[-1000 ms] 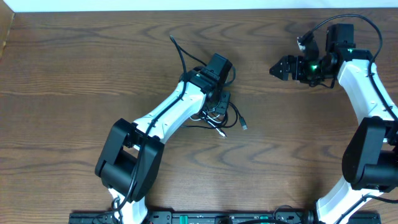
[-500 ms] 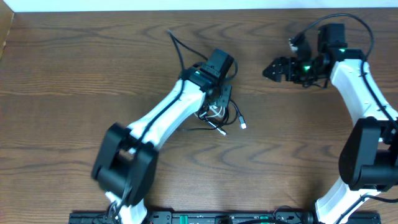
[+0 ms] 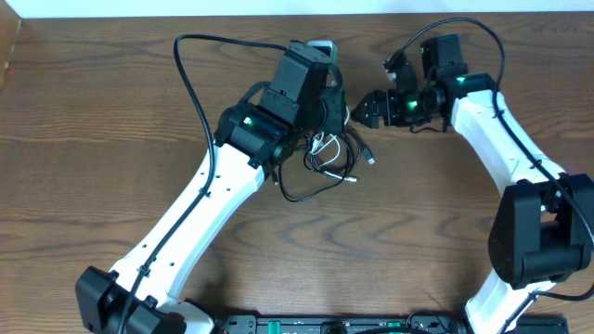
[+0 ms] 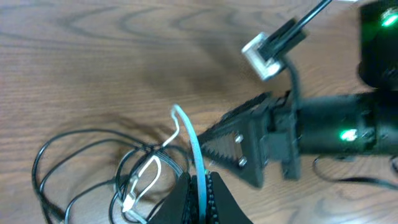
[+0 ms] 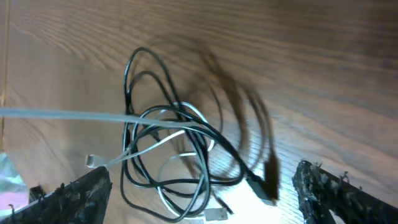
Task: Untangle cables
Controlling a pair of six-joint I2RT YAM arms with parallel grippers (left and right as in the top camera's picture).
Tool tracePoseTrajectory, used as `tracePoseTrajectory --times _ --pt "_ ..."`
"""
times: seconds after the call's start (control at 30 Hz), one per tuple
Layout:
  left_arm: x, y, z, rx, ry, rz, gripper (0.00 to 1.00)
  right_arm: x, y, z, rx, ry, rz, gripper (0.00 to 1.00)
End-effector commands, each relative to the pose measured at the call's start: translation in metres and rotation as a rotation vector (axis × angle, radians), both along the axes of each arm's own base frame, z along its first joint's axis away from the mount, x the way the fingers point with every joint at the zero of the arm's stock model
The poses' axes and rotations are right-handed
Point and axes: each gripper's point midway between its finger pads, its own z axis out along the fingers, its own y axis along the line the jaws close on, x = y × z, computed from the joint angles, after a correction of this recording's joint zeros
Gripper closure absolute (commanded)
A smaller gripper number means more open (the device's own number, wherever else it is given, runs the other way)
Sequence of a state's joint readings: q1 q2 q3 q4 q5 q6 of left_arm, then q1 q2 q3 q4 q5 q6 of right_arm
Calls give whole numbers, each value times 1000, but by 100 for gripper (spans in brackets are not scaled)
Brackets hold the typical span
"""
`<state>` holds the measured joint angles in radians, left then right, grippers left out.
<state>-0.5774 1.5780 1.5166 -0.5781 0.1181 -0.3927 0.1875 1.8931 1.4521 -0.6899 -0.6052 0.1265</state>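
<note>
Moved since earlier: the left arm has lifted almost straight up, taking part of the tangle with it. The right arm has come in close beside it.
Left pincer (image 4: pixel 199 193): pressed closed on the white cable (image 5: pixel 68 115), which runs taut from it into the tangle.
Right pincer (image 5: pixel 202 183): spread wide and holding nothing, aimed at the tangle.
Tangle: the black cable (image 5: pixel 128 84) lies in several loops with the white one threaded through. It sits between the two pincers and seems partly lifted, with a blurred shadow on the wood.
Step in hand: probably drawing the white cable out while the second pincer comes for the black.
Next move: it likely calls for closing on a black loop alone, clear of the white strand, then parting the arms gently.
Count: two cables, one black and one white; two pincers.
</note>
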Motion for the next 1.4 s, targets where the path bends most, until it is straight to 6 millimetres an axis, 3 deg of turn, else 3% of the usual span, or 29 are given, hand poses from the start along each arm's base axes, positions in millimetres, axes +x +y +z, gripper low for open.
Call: tracePoseTrajectory --times 0.0,0.37,0.7,1.0,1.23,1.37 --pt "4 6 36 -69 -88 20 92 -1 10 14 8 -28 11 9" --pt "3 47 135 -238 -334 112 93 -2 10 7 -24 -29 9 8" --pt "3 51 146 -271 -359 128 93 -6 37 -17 -26 -8 68 9" --pt "0 49 179 -357 -443 118 93 -10 69 -71 -32 88 71 15" --pt "-15 67 218 -409 -549 134 93 3 44 -122 -167 197 -154 16" --pt "-23 101 238 -392 -621 212 93 4 32 -135 -187 231 -197 16"
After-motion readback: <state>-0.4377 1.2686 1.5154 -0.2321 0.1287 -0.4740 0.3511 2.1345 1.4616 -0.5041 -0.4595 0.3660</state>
